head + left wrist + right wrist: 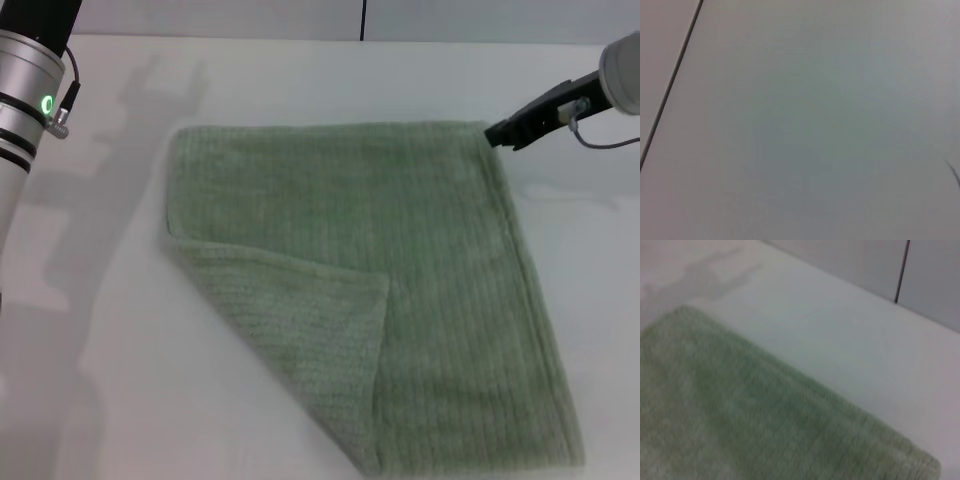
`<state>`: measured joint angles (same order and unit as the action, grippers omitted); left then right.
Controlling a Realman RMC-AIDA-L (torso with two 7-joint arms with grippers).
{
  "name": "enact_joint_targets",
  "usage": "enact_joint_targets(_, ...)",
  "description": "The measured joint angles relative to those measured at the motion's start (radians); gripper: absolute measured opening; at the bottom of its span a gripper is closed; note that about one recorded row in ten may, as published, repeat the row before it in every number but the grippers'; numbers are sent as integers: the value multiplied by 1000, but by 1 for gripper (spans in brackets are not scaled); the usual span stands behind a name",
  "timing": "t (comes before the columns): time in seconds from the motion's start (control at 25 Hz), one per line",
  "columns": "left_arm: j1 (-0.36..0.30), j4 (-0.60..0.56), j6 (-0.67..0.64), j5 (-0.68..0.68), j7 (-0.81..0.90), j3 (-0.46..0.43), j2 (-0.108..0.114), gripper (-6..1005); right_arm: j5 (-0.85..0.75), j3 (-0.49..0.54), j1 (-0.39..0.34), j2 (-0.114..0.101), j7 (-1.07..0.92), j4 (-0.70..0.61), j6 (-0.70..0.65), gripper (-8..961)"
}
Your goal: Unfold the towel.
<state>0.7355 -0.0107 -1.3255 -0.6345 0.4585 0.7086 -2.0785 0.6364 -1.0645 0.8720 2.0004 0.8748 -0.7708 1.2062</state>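
Note:
The sage-green towel (420, 250) lies flat on the white table (90, 380), spread across the middle. Its near left corner is folded back over itself as a triangular flap (300, 320). My right gripper (497, 134) reaches in from the upper right, its black tip at the towel's far right corner. The right wrist view shows the towel's ribbed surface (740, 415) and its hemmed far edge close up. My left arm (25, 90) hangs raised at the far left, apart from the towel, and its gripper is out of view. The left wrist view holds only a bare pale surface.
Behind the table rises a pale wall with a dark vertical seam (362, 20). The towel's near edge runs close to the table's front. A grey cable (605, 140) loops under the right wrist.

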Motion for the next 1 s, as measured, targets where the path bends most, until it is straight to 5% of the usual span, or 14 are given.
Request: enact_joint_targets(1.0,28,9,0,-5,1,0,0,681,-41,7,50,7,130,200,-88,-1)
